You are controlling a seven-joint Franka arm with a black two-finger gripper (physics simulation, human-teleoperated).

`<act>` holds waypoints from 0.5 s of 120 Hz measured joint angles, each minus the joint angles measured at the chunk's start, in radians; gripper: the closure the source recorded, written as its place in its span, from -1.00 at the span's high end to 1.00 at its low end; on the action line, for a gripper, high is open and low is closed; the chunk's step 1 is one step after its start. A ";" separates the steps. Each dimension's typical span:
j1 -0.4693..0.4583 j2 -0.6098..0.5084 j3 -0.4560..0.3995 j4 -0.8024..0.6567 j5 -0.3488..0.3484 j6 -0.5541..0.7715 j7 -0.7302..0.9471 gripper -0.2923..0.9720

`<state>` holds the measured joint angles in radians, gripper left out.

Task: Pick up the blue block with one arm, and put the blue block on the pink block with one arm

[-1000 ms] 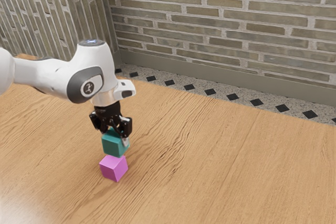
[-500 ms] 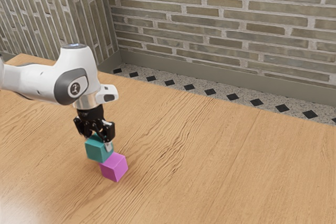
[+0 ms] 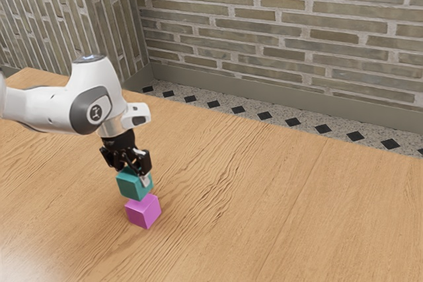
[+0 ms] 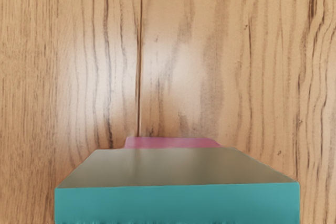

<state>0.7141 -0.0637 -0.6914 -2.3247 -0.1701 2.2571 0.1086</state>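
Holding the blue block (image 3: 134,185) from two sides, my jaws are closed on its upper part and point down from the arm (image 3: 46,107), which enters from the exterior view's left. The block renders as teal. It hangs between the fingers (image 3: 141,163), with its lower half free beneath them.

Just below the jaws, and slightly toward the exterior view's right of them, the pink block (image 3: 143,211) sits on the table (image 3: 277,216). In the exterior view the blue block's bottom edge meets the pink block's top face. I cannot tell whether the two touch or a thin gap separates them. The blue block is not squarely over the pink one. It overhangs toward the exterior view's left, leaving part of the pink top face uncovered on the other side.

In the wrist view the blue block (image 4: 178,187) lies directly under my hand, with its top face and one side face visible. A narrow strip of the pink block (image 4: 170,142) shows past its far edge. The table's wood grain (image 4: 236,51) runs onward beyond both blocks.

Well beyond the jaws, a strip of speckled floor (image 3: 310,113) with dark diamond tiles borders the table. A brick wall (image 3: 277,24) rises behind it.
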 joint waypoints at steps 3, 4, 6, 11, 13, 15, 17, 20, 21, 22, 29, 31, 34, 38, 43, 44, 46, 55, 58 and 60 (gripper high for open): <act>-0.001 -0.006 -0.001 -0.005 -0.001 0.003 0.002 -0.08; -0.002 -0.007 -0.001 -0.007 -0.001 0.003 0.003 -0.08; -0.004 -0.010 -0.001 -0.009 -0.001 0.005 0.004 -0.08; -0.008 -0.013 -0.001 -0.014 -0.002 0.008 0.007 -0.08; -0.010 -0.013 -0.001 -0.015 -0.002 0.009 0.008 -0.08; -0.011 -0.014 -0.001 -0.016 -0.002 0.011 0.009 -0.08; -0.011 -0.014 -0.001 -0.017 -0.002 0.012 0.011 -0.08; -0.012 -0.015 -0.002 -0.017 -0.002 0.013 0.012 -0.08; -0.012 -0.015 -0.002 -0.018 -0.002 0.013 0.013 -0.08; -0.012 -0.015 -0.002 -0.018 -0.002 0.014 0.013 -0.08; -0.012 -0.015 -0.002 -0.018 -0.003 0.016 0.017 -0.08; -0.012 -0.015 -0.002 -0.019 -0.003 0.017 0.017 -0.08; -0.012 -0.016 -0.002 -0.019 -0.003 0.017 0.019 -0.08; -0.012 -0.016 -0.002 -0.020 -0.003 0.018 0.020 -0.08; -0.013 -0.016 -0.002 -0.020 -0.003 0.019 0.022 -0.08; -0.013 -0.016 -0.002 -0.020 -0.003 0.019 0.023 -0.08; -0.014 -0.016 -0.002 -0.020 -0.003 0.020 0.023 -0.08; -0.015 -0.016 -0.002 -0.020 -0.003 0.021 0.026 -0.08; -0.015 -0.016 -0.002 -0.020 -0.005 0.021 0.027 -0.08; -0.015 -0.016 -0.002 -0.021 -0.006 0.021 0.028 -0.08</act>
<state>0.6990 -0.0801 -0.6934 -2.3456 -0.1762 2.2783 0.1365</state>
